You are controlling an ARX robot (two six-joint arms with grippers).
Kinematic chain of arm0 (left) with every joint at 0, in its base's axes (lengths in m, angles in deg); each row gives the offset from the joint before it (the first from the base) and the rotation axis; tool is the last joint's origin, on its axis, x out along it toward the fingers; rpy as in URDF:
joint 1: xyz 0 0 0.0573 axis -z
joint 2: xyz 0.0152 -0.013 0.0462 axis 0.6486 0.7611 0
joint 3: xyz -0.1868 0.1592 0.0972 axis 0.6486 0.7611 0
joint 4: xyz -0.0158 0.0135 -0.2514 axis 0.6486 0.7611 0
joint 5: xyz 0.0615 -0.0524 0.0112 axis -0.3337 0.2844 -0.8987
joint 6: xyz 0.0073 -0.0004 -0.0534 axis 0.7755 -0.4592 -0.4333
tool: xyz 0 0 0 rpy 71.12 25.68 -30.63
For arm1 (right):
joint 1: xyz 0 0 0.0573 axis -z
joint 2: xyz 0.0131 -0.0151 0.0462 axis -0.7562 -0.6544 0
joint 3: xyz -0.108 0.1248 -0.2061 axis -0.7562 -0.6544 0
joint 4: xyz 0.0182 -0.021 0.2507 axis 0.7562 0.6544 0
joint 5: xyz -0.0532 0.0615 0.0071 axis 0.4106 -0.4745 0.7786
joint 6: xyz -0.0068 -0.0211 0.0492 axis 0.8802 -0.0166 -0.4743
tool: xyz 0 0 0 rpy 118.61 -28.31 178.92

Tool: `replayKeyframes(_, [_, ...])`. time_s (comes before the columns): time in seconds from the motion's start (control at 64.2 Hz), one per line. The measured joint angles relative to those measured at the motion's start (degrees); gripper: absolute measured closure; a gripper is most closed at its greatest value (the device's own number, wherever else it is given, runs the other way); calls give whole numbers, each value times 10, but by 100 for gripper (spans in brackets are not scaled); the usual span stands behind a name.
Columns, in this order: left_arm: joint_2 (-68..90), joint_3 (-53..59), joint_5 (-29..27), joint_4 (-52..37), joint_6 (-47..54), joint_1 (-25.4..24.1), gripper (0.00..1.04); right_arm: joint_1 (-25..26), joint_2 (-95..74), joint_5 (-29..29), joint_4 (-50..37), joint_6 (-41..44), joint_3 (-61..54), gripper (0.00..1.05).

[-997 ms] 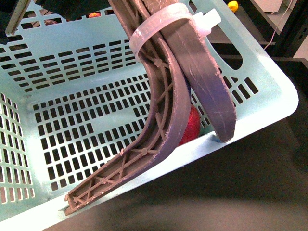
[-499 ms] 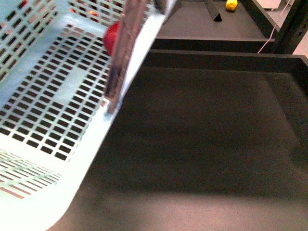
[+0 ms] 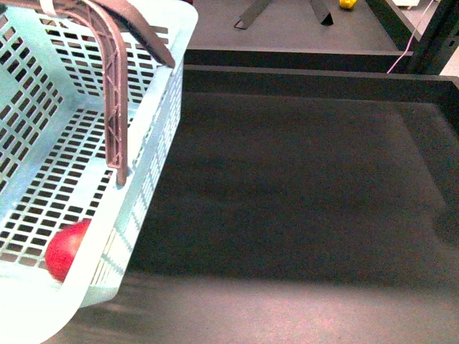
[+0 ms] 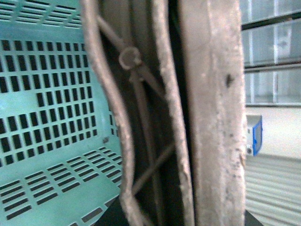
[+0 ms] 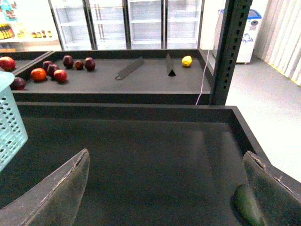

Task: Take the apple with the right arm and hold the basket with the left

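Plainly, what matters here is that the apple (image 3: 67, 249) lies inside the basket (image 3: 154, 143), low in its near corner against the slotted wall, and the basket sits well over on the robot's left. In the front view the basket hangs tilted over the dark shelf tray (image 3: 301, 186), with its brown ribbed handles (image 3: 115, 100) raised together above it, and neither arm shows.

The right gripper (image 5: 165, 155) is spread wide with nothing between its fingers (image 5: 56, 193). It looks out across bare tray, with only a corner of the basket (image 5: 10, 127) at the edge of its view and no apple in sight there but those on the rear shelf. So the fruit is off to the right arm's left and shut in behind the basket wall. Any reach for it would have to cross leftward and come down over the rim, not in from the side. The left arm is by far the nearer one (its camera is almost filled by the handles (image 4: 211, 117), with the mint floor of the basket (image 4: 47, 117) beyond).

The left gripper's own fingers do not show, so I cannot tell whether it is clamped. The handles' closeness to the camera suggests it probably has them. With the apple already resting in the basket, the picking part looks done, and what remains seems to be holding the load steady.
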Motion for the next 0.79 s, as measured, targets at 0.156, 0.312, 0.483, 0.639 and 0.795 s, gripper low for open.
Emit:
replayKeyframes(0.156, [67, -36, 6, -1, -6, -35, 90, 0, 0, 0, 0, 0, 0, 9])
replayKeyframes(0.312, [98, -70, 9, 0, -1, -45, 90, 0, 0, 0, 0, 0, 0, 9])
replayKeyframes(0.483, [119, -87, 15, 9, -21, -47, 90, 0, 0, 0, 0, 0, 0, 9])
replayKeyframes(0.639, [149, -87, 16, 10, -32, -51, 90, 0, 0, 0, 0, 0, 0, 9])
replayKeyframes(0.795, [177, -87, 19, 12, -33, -58, 90, 0, 0, 0, 0, 0, 0, 9])
